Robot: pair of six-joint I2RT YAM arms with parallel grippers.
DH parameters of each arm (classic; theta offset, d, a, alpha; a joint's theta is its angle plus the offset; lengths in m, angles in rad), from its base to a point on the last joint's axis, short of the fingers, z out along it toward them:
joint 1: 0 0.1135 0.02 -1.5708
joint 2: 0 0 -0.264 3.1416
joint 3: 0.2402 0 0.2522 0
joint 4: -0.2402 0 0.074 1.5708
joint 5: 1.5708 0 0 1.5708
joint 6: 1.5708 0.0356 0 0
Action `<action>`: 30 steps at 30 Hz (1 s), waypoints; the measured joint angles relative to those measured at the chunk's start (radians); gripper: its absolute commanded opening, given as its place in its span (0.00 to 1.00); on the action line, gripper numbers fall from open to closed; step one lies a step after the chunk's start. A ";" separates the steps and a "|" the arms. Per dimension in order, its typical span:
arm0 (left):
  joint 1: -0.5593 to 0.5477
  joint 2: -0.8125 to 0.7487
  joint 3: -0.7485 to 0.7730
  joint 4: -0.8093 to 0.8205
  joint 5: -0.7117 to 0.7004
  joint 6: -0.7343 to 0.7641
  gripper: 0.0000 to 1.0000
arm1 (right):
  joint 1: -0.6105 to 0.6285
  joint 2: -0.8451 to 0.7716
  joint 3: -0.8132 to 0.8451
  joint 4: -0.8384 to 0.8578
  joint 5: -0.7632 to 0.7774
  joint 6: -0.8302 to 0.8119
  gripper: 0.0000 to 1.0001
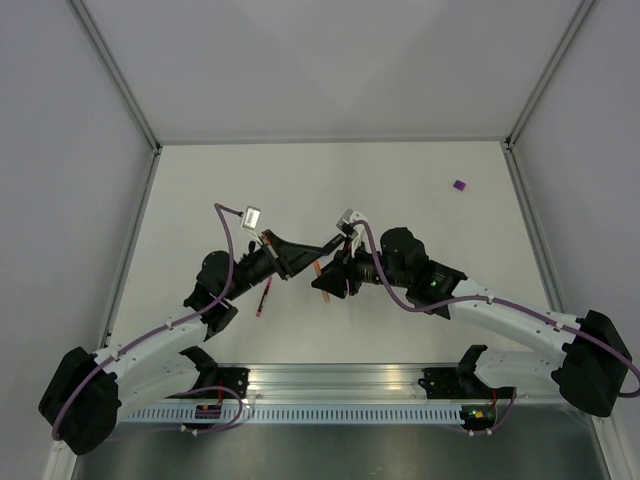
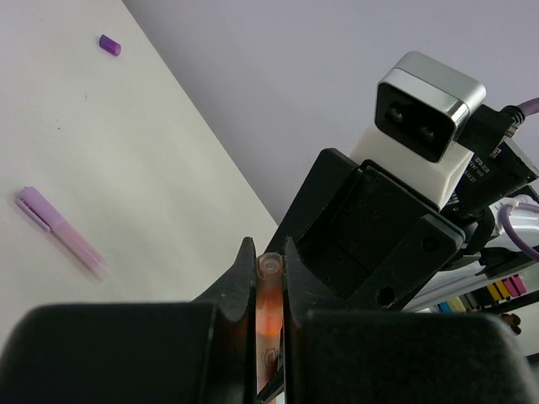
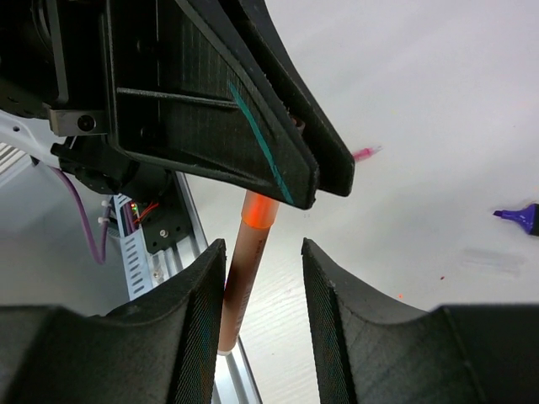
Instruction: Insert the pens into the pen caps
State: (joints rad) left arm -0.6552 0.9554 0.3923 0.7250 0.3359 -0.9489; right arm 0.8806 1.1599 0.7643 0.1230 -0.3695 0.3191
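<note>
The work looks to be at the orange pen [image 3: 241, 295], held in the air at the middle of the overhead view, above the desk [image 1: 400, 170]. The left tool [image 2: 269, 248] is clamped tight on it, while the right tool [image 3: 263, 248] has its jaws apart on either side of the shaft, with a gap showing on one side, so it grips nothing. A brighter orange band sits where the pen meets the left tool. Whether that is a seated cap cannot be told. The rest seems undone: the purple cap [image 1: 459, 185] lies alone at the upper right, well apart from the purple-tipped marker [image 3: 520, 217], and the lilac pen [image 2: 59, 231] and the red pen [image 1: 263, 298] lie loose on the desk.
</note>
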 measured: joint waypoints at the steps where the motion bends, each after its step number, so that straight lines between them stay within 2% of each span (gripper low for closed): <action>1: 0.000 -0.002 0.000 -0.003 -0.003 0.000 0.02 | 0.000 0.003 -0.004 0.005 -0.005 0.005 0.47; 10: 0.000 -0.037 0.000 -0.047 -0.029 0.007 0.02 | 0.000 0.002 -0.070 0.084 -0.048 0.067 0.41; 13: 0.000 -0.055 0.000 -0.057 -0.043 0.014 0.02 | 0.000 -0.002 -0.083 0.101 -0.058 0.084 0.37; 14: 0.000 -0.062 0.000 -0.062 -0.047 0.017 0.02 | 0.000 -0.002 -0.084 0.105 -0.060 0.089 0.20; 15: 0.000 -0.067 0.000 -0.066 -0.051 0.019 0.02 | 0.000 -0.003 -0.085 0.109 -0.063 0.090 0.07; 16: 0.000 -0.072 0.000 -0.070 -0.056 0.027 0.02 | 0.002 -0.004 -0.085 0.113 -0.068 0.097 0.01; 24: 0.002 -0.081 -0.027 -0.017 -0.075 0.034 0.02 | 0.009 -0.002 -0.040 0.043 -0.019 0.098 0.00; 30: 0.021 -0.064 -0.038 0.102 -0.140 0.034 0.02 | 0.012 0.066 0.131 -0.113 0.029 0.055 0.00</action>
State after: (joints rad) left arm -0.6346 0.8917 0.3546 0.8268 0.1963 -0.9154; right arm 0.8928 1.2255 0.8955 0.0105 -0.3401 0.3744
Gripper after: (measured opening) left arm 0.088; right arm 0.048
